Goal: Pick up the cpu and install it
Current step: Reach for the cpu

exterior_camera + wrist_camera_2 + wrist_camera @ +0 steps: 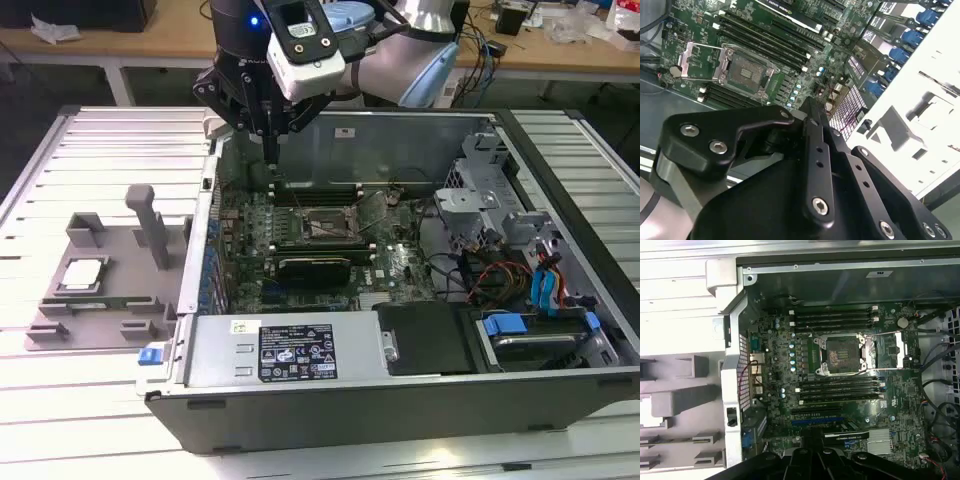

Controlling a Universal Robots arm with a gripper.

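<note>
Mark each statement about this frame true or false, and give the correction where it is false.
1. The cpu lies on the grey fixture beside the computer case. True.
2. The gripper carries the cpu. False: it hangs above the case, apart from the cpu.
3. The cpu socket holds a chip. False: it is empty, and its load plate is swung open.
4. The motherboard lies exposed in the open case. True.

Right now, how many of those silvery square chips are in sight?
1. The cpu lies on the grey fixture at the exterior view's left, outside the computer case; the socket inside looks empty. More could be hidden.
</note>
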